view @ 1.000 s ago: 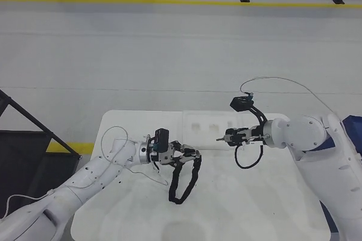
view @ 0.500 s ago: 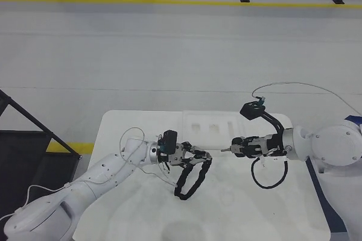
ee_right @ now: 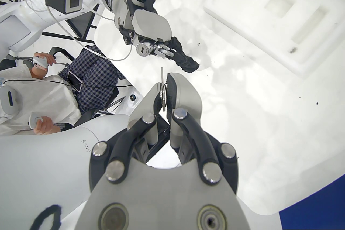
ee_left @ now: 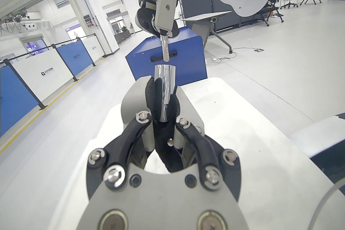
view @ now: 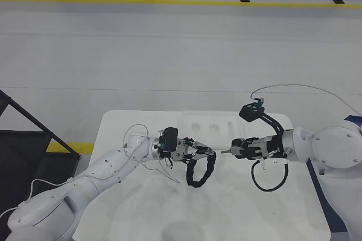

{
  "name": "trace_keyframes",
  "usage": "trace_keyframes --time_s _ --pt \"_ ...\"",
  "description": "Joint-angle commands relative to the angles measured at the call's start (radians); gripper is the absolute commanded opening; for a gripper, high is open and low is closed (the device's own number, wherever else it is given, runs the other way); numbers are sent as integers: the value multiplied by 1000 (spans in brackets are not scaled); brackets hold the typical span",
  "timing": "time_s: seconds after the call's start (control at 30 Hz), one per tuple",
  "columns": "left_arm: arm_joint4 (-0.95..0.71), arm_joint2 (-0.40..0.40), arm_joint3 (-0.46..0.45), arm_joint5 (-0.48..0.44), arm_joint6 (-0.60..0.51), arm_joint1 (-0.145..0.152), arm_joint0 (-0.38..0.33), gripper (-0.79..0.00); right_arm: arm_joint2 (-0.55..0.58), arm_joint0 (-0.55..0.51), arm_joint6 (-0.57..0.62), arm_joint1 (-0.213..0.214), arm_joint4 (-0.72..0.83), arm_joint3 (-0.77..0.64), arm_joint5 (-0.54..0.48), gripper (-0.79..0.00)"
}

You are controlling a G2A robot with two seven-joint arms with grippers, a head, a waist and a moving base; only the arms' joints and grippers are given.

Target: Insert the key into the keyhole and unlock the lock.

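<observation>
**Key Poised Just Short of the Lock**

On the left of the top view, the left gripper (view: 196, 150) is clamped on the lock (view: 206, 150), pinching its chrome cylinder (ee_left: 164, 80) above the white table (view: 289, 199). The lock's black cable loop (view: 200, 175) hangs below the cylinder. The cylinder's open end faces the right arm. Just beyond it is the key (view: 224, 152), its blade lined up with the cylinder and its tip a little short of the end, not inside. The right gripper (view: 234, 149) is closed on the key's head. A white foam tray (view: 211, 128) lies on the table behind both grippers.
</observation>
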Motion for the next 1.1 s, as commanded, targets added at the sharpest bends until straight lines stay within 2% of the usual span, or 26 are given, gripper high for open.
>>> trace_keyframes --time_s 0.0,0.13,0.37,0.57,0.8,1.07 --pt "0 0 0 0 0 0 0 -785 0 0 0 0 0 0 0 -785" --pt "-9 -8 -11 28 -41 -1 19 -785 -3 -13 -33 1 5 -11 -3 -785" --pt "42 -14 -24 67 -83 -17 20 -785 -26 19 8 10 -58 -93 55 -785" --pt "61 -15 11 117 -60 -47 11 -785 -58 32 12 15 -106 -109 102 -785" --pt "72 -13 51 113 -39 -74 2 -785 -96 40 5 19 -135 -100 104 -785" --pt "88 -22 80 112 -25 -93 2 -785 -111 47 -21 22 -135 -67 134 -785"
